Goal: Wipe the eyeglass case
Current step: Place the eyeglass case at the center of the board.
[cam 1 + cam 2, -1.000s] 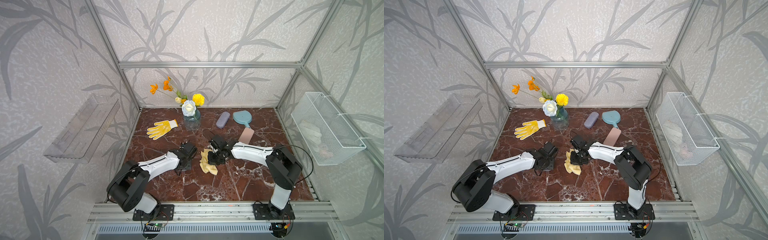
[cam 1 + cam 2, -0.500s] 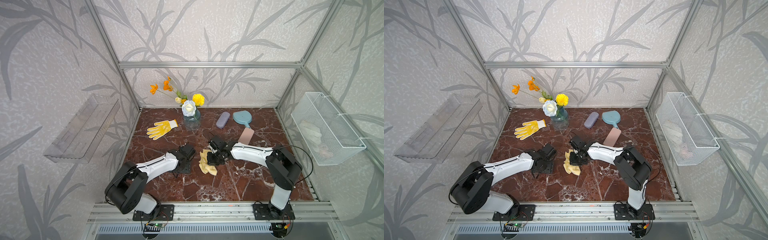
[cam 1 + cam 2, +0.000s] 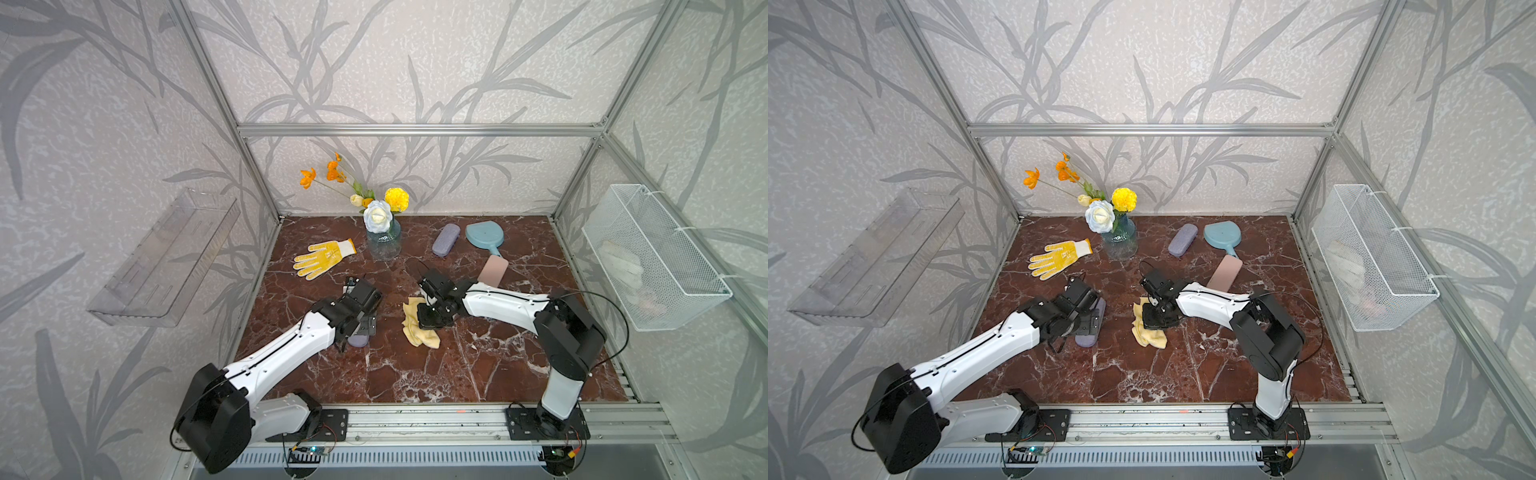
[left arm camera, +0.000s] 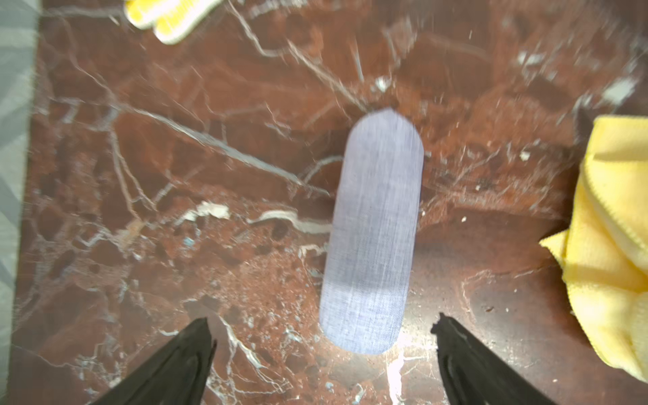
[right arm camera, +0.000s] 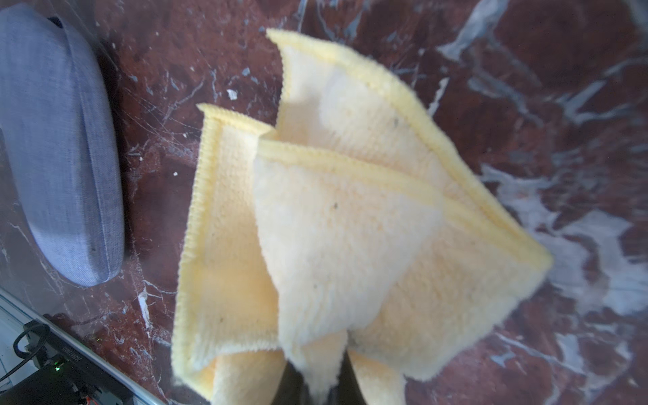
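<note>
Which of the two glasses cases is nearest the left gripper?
The front case, under the open left gripper; the other case lies at the back by the mirror.

- You see pale grey walls (image 3: 415, 62) printed with darker leaf sprays on every side.
- An aluminium frame (image 3: 415, 129) crosses the middle and climbs the corners.
- Your bench (image 3: 478, 374), lower centre, is red-brown marble with white veins.
- A clear shelf (image 3: 166, 257) hangs mid-left, and a white wire basket (image 3: 665, 220) mid-right.
- The light is soft and even.
</note>
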`<state>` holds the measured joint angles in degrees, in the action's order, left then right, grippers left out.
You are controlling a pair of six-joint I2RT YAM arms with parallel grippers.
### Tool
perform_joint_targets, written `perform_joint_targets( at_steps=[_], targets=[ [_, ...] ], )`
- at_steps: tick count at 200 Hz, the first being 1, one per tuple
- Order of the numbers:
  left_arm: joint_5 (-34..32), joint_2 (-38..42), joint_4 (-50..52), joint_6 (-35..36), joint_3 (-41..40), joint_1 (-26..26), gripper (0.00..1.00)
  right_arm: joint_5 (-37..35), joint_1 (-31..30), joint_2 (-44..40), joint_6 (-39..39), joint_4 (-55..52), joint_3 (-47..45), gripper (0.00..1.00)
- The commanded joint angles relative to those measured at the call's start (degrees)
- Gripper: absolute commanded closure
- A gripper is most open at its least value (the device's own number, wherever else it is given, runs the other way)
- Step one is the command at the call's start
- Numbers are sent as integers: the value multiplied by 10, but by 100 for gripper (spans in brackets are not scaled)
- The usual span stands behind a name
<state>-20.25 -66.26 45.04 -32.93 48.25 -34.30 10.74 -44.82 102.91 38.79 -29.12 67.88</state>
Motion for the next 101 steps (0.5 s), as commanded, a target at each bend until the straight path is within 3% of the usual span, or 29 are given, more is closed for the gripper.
perform_joint_targets(
  at_steps=[1,28,48,67,101],
  targets=[
    [-36,39,-14,19,7,12,0,-62,3,-48,-63,-55,28,100],
    [-3,64,-37,68,23,25,0,-119,14,-87,-112,-120,40,100],
    [9,57,-47,92,39,26,0,-92,51,-117,-121,-146,25,100],
    [65,43,-88,122,43,22,1,-60,88,-145,-125,-165,7,100],
    [97,-17,-173,113,58,-15,6,-81,145,-196,-130,-213,-41,100]
  ],
)
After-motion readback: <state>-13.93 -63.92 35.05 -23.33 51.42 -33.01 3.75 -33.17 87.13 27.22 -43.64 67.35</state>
